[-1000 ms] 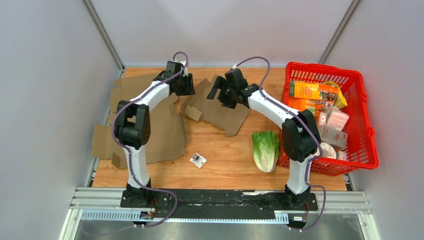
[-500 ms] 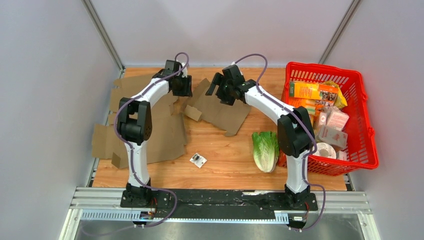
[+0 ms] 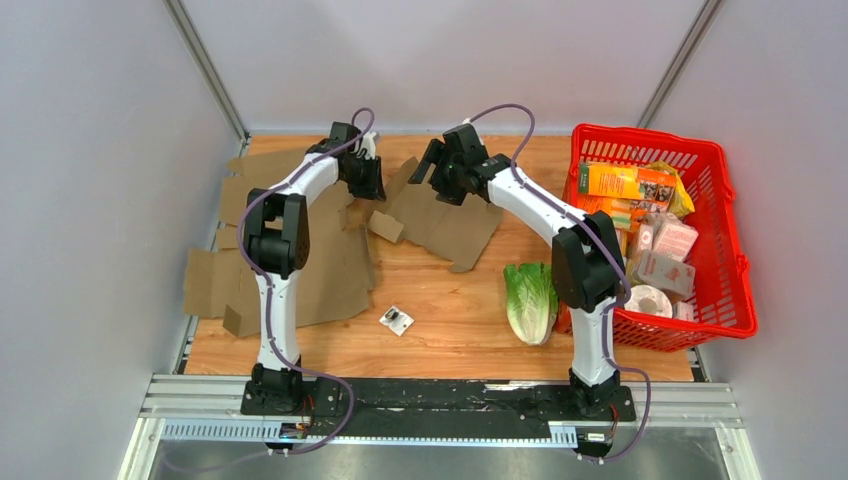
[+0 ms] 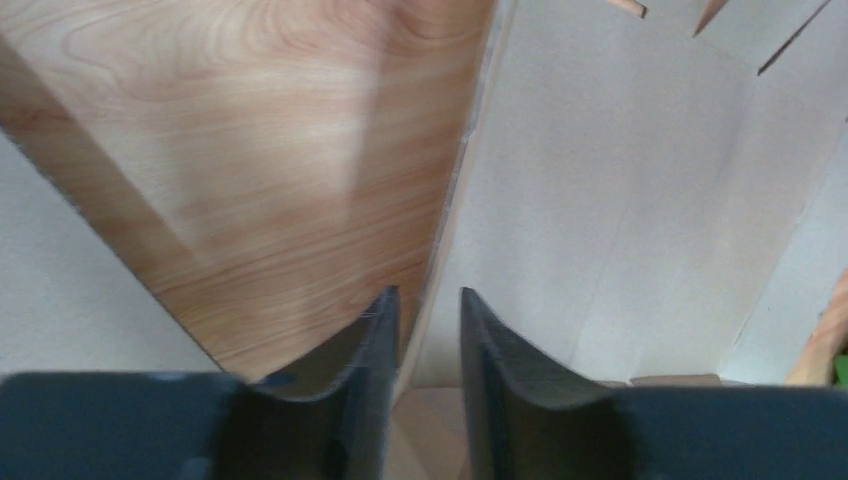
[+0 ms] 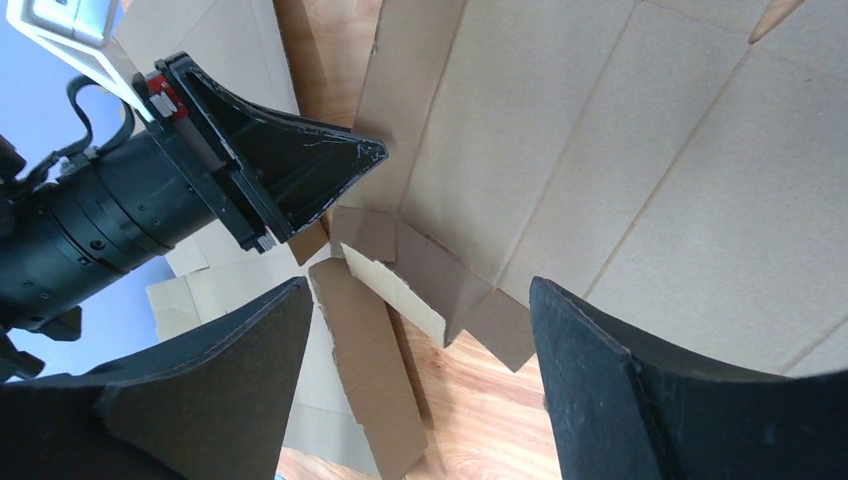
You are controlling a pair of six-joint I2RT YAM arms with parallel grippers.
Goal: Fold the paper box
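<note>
While the flat brown cardboard box blank (image 3: 445, 215) lies unfolded at 12 o'clock on the wooden table (image 3: 450, 320), long axis running 11 to 5 o'clock, the left gripper (image 4: 427, 303) straddles its 9 o'clock edge, jaws narrow, grip unclear. The right gripper (image 5: 420, 300) hovers above it, jaws wide. The first fold is being set up; next, pinch firmly and raise that panel.

Red basket (image 3: 700, 335) of packaged groceries at right, lettuce (image 3: 530, 300) beside it, small packet (image 3: 397, 320) on wooden table (image 3: 450, 345)
</note>
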